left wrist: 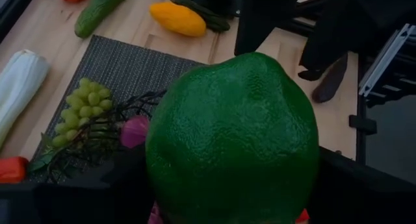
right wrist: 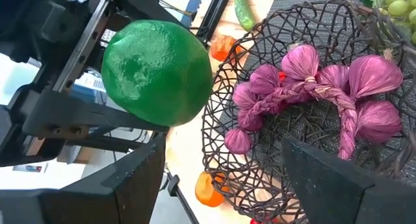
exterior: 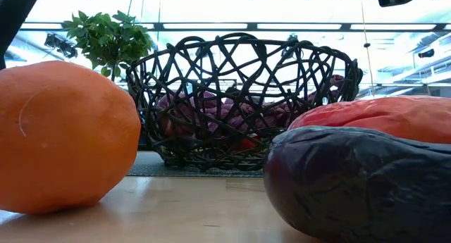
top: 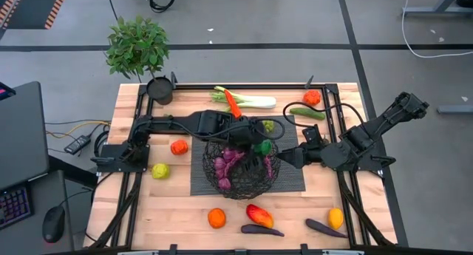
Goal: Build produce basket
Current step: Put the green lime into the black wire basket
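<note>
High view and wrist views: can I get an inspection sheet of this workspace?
Surface: wooden table, dark mat at its centre.
Job's things: basket on the mat, holding purple braided bulbs; lime held above it; orange, lemon, leek and cucumber loose on the table.
Clutter: potted plant at a corner.
Grippers: left gripper, jaws shut on the lime; right gripper beside the basket, jaws open, empty.
Cables: white cable on the floor.
Surroundings: mouse beside the table.
</note>
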`<control>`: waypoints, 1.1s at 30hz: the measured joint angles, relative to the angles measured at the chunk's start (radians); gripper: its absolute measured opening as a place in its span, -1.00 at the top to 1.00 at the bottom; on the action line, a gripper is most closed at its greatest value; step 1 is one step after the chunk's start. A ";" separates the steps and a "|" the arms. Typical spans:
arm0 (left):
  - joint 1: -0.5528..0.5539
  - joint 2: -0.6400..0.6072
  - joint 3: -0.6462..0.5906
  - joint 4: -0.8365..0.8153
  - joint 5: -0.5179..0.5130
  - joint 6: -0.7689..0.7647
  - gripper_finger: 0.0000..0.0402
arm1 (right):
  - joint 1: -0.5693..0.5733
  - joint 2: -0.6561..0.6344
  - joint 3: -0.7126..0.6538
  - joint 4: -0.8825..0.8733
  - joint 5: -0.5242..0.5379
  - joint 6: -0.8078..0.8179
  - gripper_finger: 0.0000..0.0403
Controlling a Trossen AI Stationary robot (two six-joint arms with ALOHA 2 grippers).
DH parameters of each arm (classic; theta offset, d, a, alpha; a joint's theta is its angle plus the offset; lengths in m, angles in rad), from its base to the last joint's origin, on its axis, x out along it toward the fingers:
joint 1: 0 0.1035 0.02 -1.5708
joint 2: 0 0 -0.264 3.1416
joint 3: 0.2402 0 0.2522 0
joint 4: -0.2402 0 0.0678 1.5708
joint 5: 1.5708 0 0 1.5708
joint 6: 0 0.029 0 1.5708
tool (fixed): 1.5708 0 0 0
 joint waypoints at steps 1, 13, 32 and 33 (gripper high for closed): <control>0.001 0.000 0.000 0.000 0.000 0.000 -0.57 | 0.000 0.000 0.000 0.000 0.000 0.000 -0.55; 0.001 0.000 0.000 0.104 -0.001 0.027 -0.57 | 0.000 0.000 0.000 0.000 -0.150 0.000 -0.55; 0.003 -0.001 0.000 0.115 0.000 -0.078 -0.57 | 0.000 0.000 0.000 0.001 -0.340 0.000 -0.55; 0.003 -0.001 0.000 0.072 0.000 -0.098 -0.57 | 0.000 0.000 0.000 0.001 -0.340 0.000 -0.55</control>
